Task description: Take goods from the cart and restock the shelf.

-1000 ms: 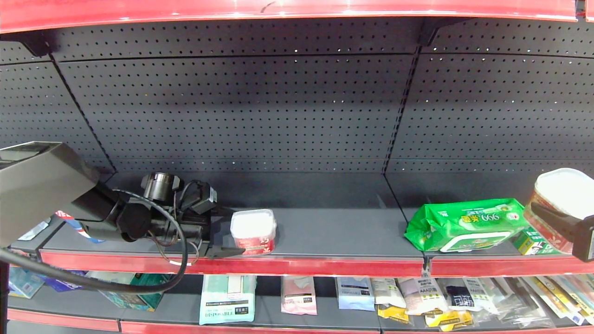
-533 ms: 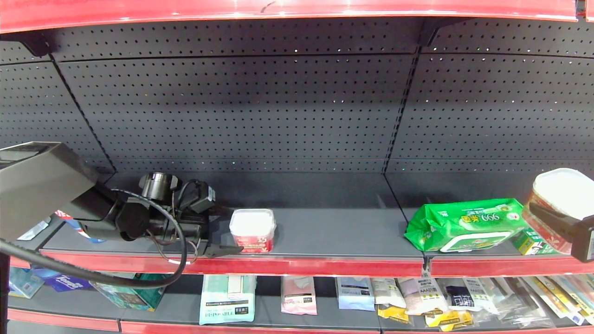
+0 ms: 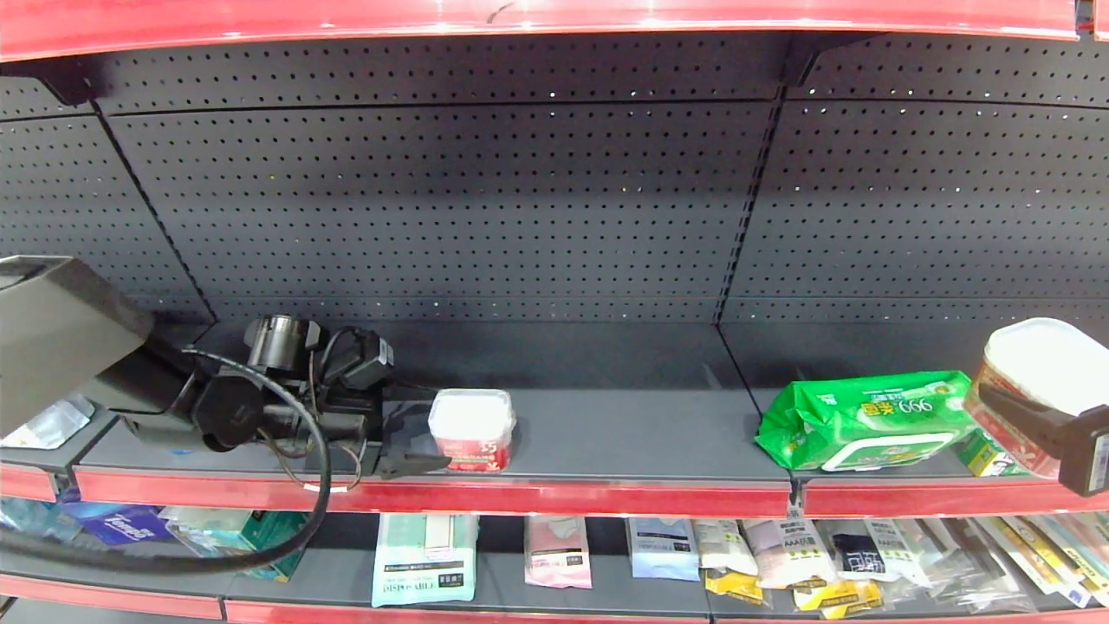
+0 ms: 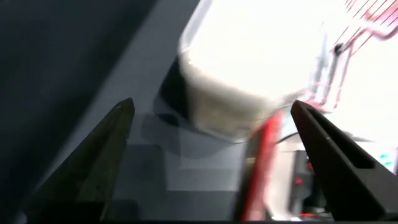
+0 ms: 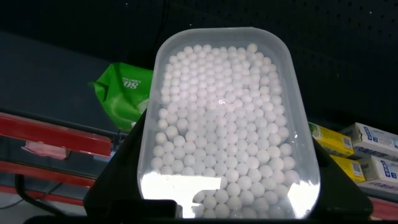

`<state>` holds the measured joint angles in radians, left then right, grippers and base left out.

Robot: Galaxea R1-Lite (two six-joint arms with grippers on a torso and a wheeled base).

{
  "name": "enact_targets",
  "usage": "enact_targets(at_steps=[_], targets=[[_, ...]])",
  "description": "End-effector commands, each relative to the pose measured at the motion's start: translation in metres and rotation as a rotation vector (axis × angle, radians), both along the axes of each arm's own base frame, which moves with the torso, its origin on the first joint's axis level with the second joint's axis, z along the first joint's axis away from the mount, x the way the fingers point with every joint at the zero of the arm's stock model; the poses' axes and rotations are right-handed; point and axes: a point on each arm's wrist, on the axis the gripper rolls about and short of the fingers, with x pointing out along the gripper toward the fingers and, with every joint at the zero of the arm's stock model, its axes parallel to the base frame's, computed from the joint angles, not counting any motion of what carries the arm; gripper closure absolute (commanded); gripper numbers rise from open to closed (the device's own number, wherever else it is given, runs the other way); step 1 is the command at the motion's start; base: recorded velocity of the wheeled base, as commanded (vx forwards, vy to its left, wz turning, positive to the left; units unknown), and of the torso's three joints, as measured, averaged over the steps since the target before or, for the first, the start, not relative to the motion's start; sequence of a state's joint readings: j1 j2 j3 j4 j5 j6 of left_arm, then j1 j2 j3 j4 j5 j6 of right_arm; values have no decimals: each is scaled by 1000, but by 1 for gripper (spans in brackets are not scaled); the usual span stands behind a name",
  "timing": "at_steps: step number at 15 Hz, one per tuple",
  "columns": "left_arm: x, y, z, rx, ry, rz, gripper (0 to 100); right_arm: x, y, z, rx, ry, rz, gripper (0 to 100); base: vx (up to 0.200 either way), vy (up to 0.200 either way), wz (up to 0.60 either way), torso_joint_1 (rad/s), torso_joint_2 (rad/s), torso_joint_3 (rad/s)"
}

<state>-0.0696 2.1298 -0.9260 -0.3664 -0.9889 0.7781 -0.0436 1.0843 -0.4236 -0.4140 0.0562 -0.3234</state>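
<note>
Dark pegboard (image 3: 450,208) backs grey shelf (image 3: 624,433) w/ red front edge. Red-labelled small tub (image 3: 472,429) stands near shelf front. Left gripper (image 3: 420,431), fingers apart, sits just left of it, pulled back a bit vs 1 s ago. Right gripper (image 3: 1031,407) is clamped on second tub (image 3: 1053,360), beside green wipes pack (image 3: 866,420).

Dark perforated back panel (image 3: 450,199) behind grey shelf (image 3: 624,433); red front rail (image 3: 606,498); glossy red fascia (image 3: 554,17) overhead.
</note>
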Motion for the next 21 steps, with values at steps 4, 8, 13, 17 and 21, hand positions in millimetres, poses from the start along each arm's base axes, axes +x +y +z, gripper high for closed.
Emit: enact_targets(at_steps=[4, 8, 13, 17, 21], targets=[[-40, 10, 48, 13, 8, 155, 0, 2, 3, -1, 3, 6, 22, 100, 0, 0, 0, 0, 0, 0], [-80, 10, 92, -85, 44, 295, 0, 3, 5, -4, 5, 20, 42, 100, 0, 0, 0, 0, 0, 0], [-136, 12, 109, 22, -14, 806, 0, 6, 7, -6, 6, 37, 58, 100, 0, 0, 0, 0, 0, 0], [-223, 22, 127, -49, -11, 1033, 0, 18, 12, -2, 26, 43, 157, 100, 0, 0, 0, 0, 0, 0], [-353, 38, 125, -118, 50, 817, 0, 26, 25, -1, 34, 57, 252, 100, 0, 0, 0, 0, 0, 0]])
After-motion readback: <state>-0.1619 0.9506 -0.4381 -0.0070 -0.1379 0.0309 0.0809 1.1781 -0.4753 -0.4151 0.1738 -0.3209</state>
